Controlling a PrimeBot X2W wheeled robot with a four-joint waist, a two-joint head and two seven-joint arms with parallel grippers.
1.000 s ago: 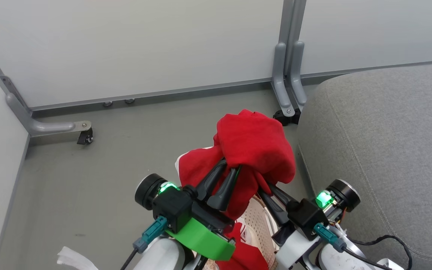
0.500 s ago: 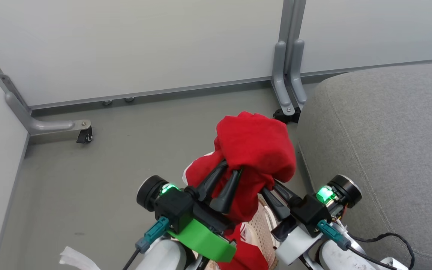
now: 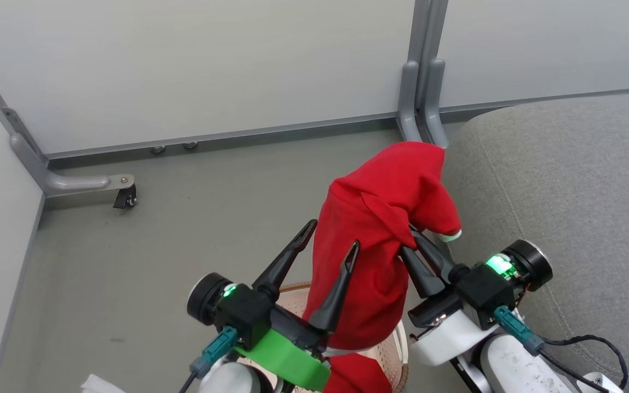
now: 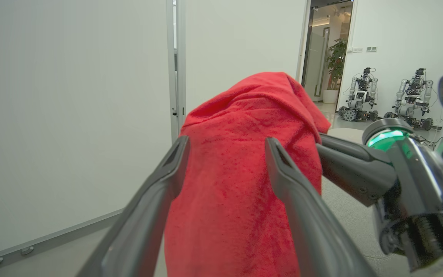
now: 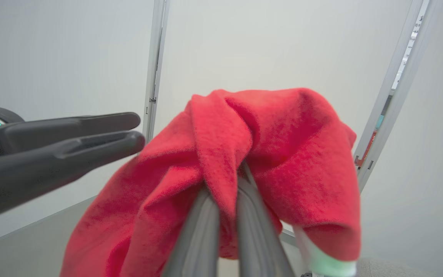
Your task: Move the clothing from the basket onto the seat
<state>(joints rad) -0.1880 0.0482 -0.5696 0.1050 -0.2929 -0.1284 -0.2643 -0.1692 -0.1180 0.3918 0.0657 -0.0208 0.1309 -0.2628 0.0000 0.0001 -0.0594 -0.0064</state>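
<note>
A bright red garment (image 3: 380, 229) with a white cuff (image 3: 450, 236) hangs in the air from my right gripper (image 3: 415, 245), whose fingers are shut on a fold of it (image 5: 229, 154). It droops over the basket (image 3: 399, 349), a cream perforated tub seen partly at the bottom edge. A second red garment (image 3: 355, 374) lies in the basket. My left gripper (image 3: 330, 243) is open beside the hanging cloth, its fingers (image 4: 175, 161) spread with the red fabric (image 4: 240, 161) just beyond them. The grey seat (image 3: 565, 191) is at the right, close to the raised garment.
Pale partition walls stand behind, with grey metal feet (image 3: 421, 103) and a caster (image 3: 125, 197) on the grey floor (image 3: 183, 218). A black cable (image 3: 582, 341) hangs from my right arm, in front of the seat. A white scrap (image 3: 96, 385) lies at the lower left.
My left gripper has let go of the red garment and opened. The right gripper has carried the garment up and to the right, nearer the seat; it now hangs longer.
</note>
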